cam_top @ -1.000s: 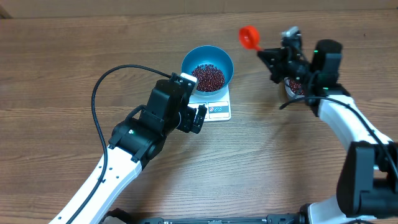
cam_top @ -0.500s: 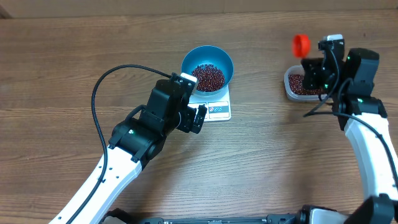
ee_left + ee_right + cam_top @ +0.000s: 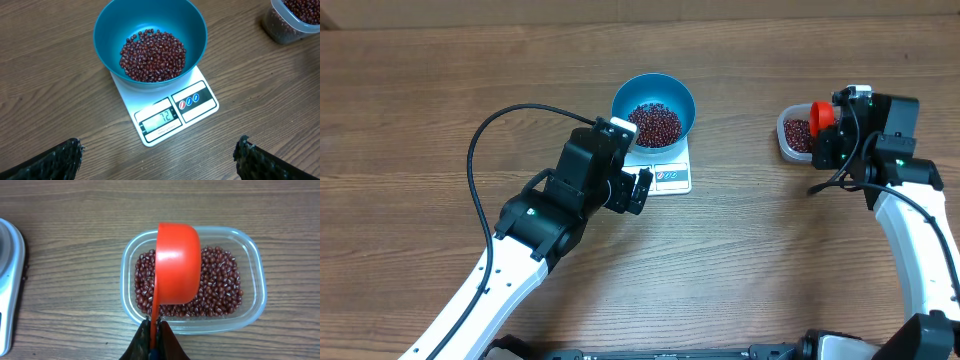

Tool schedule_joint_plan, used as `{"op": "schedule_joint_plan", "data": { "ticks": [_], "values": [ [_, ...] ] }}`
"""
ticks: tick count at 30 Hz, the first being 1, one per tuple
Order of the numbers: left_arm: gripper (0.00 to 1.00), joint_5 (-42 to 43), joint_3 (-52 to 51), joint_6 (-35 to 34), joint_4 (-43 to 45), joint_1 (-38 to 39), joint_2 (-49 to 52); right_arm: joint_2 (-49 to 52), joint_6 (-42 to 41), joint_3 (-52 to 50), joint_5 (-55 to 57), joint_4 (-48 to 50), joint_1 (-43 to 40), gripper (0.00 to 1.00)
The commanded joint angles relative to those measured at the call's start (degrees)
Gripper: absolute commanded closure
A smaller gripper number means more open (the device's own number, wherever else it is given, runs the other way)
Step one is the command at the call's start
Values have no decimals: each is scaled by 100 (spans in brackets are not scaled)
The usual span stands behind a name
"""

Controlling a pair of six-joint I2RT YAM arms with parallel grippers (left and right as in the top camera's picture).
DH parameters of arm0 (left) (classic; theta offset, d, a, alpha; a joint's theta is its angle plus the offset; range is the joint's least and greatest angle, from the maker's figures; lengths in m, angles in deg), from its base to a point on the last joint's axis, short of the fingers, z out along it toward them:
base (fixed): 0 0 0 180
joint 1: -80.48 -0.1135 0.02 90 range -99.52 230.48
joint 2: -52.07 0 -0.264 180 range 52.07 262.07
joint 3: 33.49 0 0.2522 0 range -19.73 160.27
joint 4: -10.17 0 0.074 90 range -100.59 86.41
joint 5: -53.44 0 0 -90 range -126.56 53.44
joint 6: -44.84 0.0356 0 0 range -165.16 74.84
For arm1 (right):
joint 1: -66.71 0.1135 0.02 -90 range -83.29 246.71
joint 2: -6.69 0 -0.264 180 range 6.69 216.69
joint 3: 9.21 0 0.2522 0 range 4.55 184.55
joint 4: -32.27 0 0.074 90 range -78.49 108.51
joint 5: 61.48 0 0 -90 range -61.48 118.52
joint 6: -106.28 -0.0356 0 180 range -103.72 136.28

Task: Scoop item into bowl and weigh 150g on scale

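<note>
A blue bowl [image 3: 653,108] [image 3: 150,37] holding a heap of dark red-brown beans [image 3: 152,55] stands on the white scale [image 3: 665,175] [image 3: 172,112], whose display shows a reading. My left gripper [image 3: 632,188] [image 3: 157,157] hangs open just in front of the scale, nothing between its fingers. At the right, my right gripper [image 3: 825,135] [image 3: 154,330] is shut on the handle of the red-orange scoop [image 3: 821,115] [image 3: 176,262], whose cup hangs tipped on its side above the clear tub [image 3: 794,135] [image 3: 250,315] of beans [image 3: 220,287].
The wood table [image 3: 760,260] stretches bare between the scale and the tub. A black cable [image 3: 480,140] loops off the left arm. The scale's corner [image 3: 10,280] shows at the left edge of the right wrist view.
My right gripper has carried the scoop rightward from beside the bowl, then down over the clear tub. The left arm, bowl and scale have not moved.
</note>
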State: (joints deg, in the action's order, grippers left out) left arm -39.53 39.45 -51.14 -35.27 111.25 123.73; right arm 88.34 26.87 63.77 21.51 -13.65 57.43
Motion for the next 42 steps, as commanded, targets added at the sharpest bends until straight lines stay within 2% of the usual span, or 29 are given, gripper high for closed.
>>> {"op": "schedule_joint_plan", "data": {
  "ticks": [1, 7, 14, 17, 23, 37, 40, 42],
  "values": [
    [1, 68, -7, 68, 17, 0, 24, 136, 35, 0, 96, 35, 11, 96],
    [0, 68, -7, 68, 17, 0, 24, 702, 35, 0, 98, 190, 9, 96],
    [0, 68, -7, 68, 17, 0, 24, 791, 31, 0, 98, 247, 9, 96],
    [0, 68, -7, 68, 17, 0, 24, 791, 31, 0, 98, 249, 9, 86],
    [0, 68, -7, 68, 17, 0, 24, 791, 28, 0, 98, 306, 9, 80],
    [1, 68, -7, 68, 17, 0, 24, 791, 15, 0, 101, 531, 9, 80],
    [1, 68, -7, 68, 17, 0, 24, 791, 11, 0, 131, 535, 9, 96],
    [1, 68, -7, 68, 17, 0, 24, 791, -11, 0, 254, 533, 9, 96]
  ]
}}
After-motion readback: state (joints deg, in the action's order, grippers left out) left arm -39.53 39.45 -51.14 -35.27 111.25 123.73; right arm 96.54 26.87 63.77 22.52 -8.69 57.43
